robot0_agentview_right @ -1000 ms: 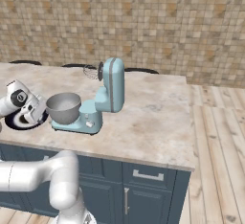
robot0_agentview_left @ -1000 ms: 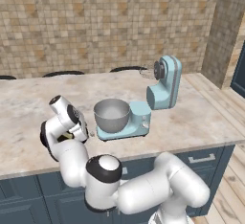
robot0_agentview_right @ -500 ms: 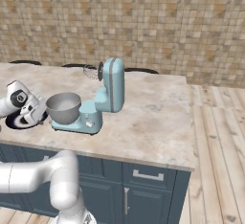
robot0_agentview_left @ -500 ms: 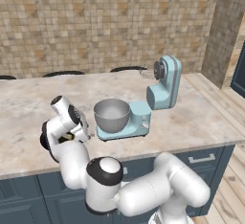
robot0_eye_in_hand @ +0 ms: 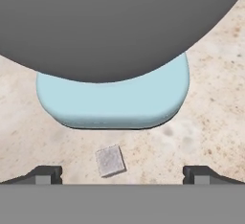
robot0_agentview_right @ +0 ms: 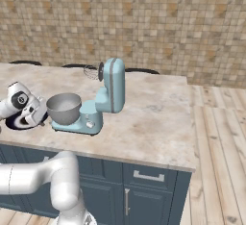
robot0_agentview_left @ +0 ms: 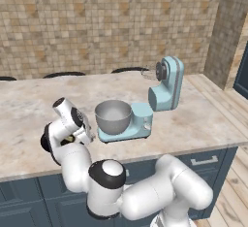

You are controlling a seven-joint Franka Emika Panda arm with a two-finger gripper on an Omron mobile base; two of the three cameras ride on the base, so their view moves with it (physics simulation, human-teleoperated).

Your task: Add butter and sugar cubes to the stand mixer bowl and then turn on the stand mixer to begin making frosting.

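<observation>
A small greyish-white sugar cube (robot0_eye_in_hand: 110, 161) lies on the marble counter, just ahead of my open gripper (robot0_eye_in_hand: 122, 173) and between its widely spread fingertips, nearer the left one. Behind the cube is the rounded front of the light blue stand mixer's base (robot0_eye_in_hand: 112, 103), and the grey metal bowl (robot0_eye_in_hand: 115, 27) bulges above it. From the base views the gripper (robot0_agentview_left: 85, 133) hangs low over the counter just left of the bowl (robot0_agentview_left: 113, 116), which sits on the stand mixer (robot0_agentview_left: 166, 88) with its head tilted up. The butter is hidden.
A dark blue plate (robot0_agentview_right: 19, 122) lies on the counter under and behind my hand. The counter's front edge (robot0_agentview_left: 193, 149) runs close below the mixer. A stone-tiled wall stands behind the counter, and wooden floor lies to the right.
My hand has edged slightly right toward the bowl and a little lower over the counter. The mixer and bowl have stayed put.
</observation>
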